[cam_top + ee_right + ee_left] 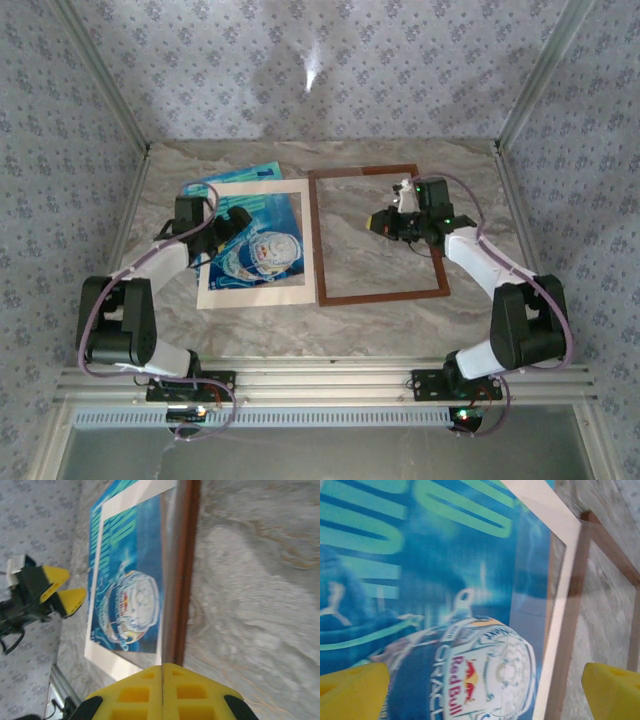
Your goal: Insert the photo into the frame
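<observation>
The photo (258, 248), blue-teal with a white helmeted figure, lies flat at the left under a cream cardboard mat (250, 294), and its top corner sticks out past the mat. The reddish-brown frame (380, 298) lies flat just to the right, its left bar against the mat's edge. My left gripper (232, 222) hovers open over the photo (445, 580), yellow pads (350, 690) wide apart, nothing between them. My right gripper (380, 222) is shut above the frame's inside, pads (135, 695) pressed together near the middle of the opening. The left gripper (70, 587) shows beyond the photo (130, 580).
Marble-patterned tabletop (380, 250) shows through the frame. Patterned walls with aluminium posts (530, 80) close the back and sides. A metal rail (320, 380) runs along the near edge by the arm bases. The mat (540, 505) touches the frame bar (612, 547).
</observation>
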Controlling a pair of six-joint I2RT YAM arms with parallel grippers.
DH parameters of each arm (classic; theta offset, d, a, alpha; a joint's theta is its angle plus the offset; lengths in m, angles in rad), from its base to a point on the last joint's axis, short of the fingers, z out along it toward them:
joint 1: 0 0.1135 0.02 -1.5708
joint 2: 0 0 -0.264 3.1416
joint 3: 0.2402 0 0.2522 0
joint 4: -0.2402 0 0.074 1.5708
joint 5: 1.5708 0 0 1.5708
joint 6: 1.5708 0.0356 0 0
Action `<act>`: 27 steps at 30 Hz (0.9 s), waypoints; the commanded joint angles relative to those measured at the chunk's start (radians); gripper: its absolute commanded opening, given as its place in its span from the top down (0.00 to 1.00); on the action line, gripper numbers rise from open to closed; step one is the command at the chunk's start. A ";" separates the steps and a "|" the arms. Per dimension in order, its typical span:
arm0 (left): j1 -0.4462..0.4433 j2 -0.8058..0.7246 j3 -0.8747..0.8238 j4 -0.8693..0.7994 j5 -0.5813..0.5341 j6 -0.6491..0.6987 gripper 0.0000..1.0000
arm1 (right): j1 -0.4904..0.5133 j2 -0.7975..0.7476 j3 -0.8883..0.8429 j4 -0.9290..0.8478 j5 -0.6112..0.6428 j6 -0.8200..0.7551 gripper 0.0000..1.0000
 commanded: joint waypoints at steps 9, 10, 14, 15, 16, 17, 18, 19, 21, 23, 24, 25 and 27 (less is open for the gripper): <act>-0.114 0.100 0.128 -0.006 -0.010 0.038 0.01 | -0.134 -0.023 -0.072 -0.023 0.078 -0.163 1.00; -0.119 0.106 0.133 -0.006 -0.012 0.037 0.01 | -0.149 -0.020 -0.080 -0.017 0.073 -0.166 1.00; -0.133 0.122 0.141 -0.001 -0.020 0.031 0.02 | -0.176 -0.003 -0.087 -0.010 0.068 -0.185 1.00; -0.134 0.126 0.143 0.000 -0.022 0.029 0.01 | -0.179 0.002 -0.090 -0.009 0.068 -0.187 1.00; -0.135 0.129 0.145 -0.001 -0.022 0.029 0.01 | -0.183 0.006 -0.093 -0.008 0.068 -0.191 1.00; -0.137 0.132 0.145 0.000 -0.023 0.027 0.01 | -0.188 0.009 -0.095 -0.008 0.069 -0.195 1.00; -0.138 0.135 0.147 0.000 -0.023 0.027 0.01 | -0.192 0.012 -0.098 -0.007 0.068 -0.200 1.00; -0.139 0.138 0.148 0.000 -0.024 0.027 0.01 | -0.199 0.017 -0.097 -0.007 0.067 -0.205 1.00; -0.141 0.143 0.150 -0.003 -0.023 0.029 0.01 | -0.212 0.023 -0.097 -0.008 0.063 -0.213 1.00; -0.143 0.147 0.152 -0.004 -0.024 0.028 0.02 | -0.221 0.030 -0.092 -0.009 0.058 -0.221 1.00; -0.143 0.148 0.152 -0.005 -0.023 0.028 0.01 | -0.224 0.033 -0.090 -0.010 0.057 -0.224 1.00; -0.143 0.149 0.152 -0.005 -0.024 0.029 0.01 | -0.229 0.036 -0.086 -0.011 0.054 -0.227 1.00; -0.144 0.149 0.152 -0.007 -0.023 0.029 0.02 | -0.236 0.041 -0.081 -0.017 0.053 -0.231 1.00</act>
